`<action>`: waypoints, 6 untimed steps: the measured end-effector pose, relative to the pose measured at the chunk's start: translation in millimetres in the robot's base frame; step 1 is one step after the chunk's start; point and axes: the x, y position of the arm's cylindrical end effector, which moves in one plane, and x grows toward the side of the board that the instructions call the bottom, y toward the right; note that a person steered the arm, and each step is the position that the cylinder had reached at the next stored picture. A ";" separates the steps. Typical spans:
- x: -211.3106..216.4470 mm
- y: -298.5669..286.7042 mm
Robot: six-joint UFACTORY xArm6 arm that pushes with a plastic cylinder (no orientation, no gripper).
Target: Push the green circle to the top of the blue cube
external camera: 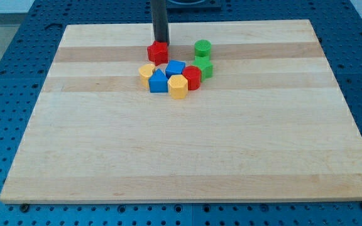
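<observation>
The green circle (202, 48) stands near the view's top, right of centre. The blue cube (175, 68) lies below and to its left, inside a tight cluster of blocks. My tip (161, 43) is just above the red block (158, 52), touching or nearly touching its top edge. The tip is to the left of the green circle, with a gap between them, and above the blue cube.
The cluster also holds a green block (204, 68), a red cylinder (191, 78), a yellow block (177, 86), a blue triangular block (158, 81) and a yellow block (146, 73) at its left. The wooden board (181, 157) ends just above the tip.
</observation>
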 end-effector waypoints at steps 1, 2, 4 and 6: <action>17.3 0.0; 27.3 0.0; -7.2 8.9; -41.0 117.1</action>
